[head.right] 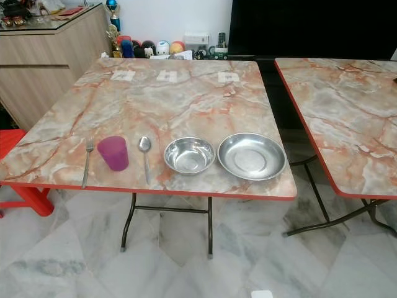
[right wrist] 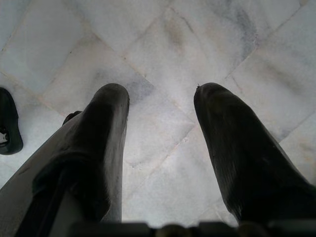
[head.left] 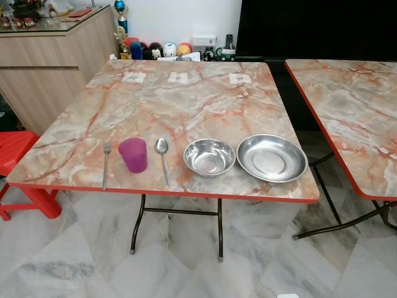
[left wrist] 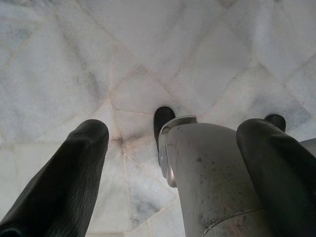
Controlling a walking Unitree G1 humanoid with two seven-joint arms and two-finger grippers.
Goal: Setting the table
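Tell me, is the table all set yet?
Partly, it seems. A fork, purple cup, spoon, steel bowl and steel plate sit in a row along the near table edge. Nothing is in hand: the left gripper and right gripper hang open over the floor. Arranging them may remain.

One fork (head.left: 106, 162), one purple cup (head.left: 133, 154), one spoon (head.left: 163, 159), one steel bowl, one steel plate, two tables (head.left: 186, 93)

Table (head.left: 186, 99) before me. Along its near edge, left to right: fork (head.left: 106, 164), cup (head.left: 133, 154), spoon (head.left: 162, 159), bowl (head.left: 209, 156), plate (head.left: 272, 158). Bowl and plate touching or nearly so. Second table (head.left: 353, 112) right of the first. Cabinet (head.left: 49, 62) behind-left of it.
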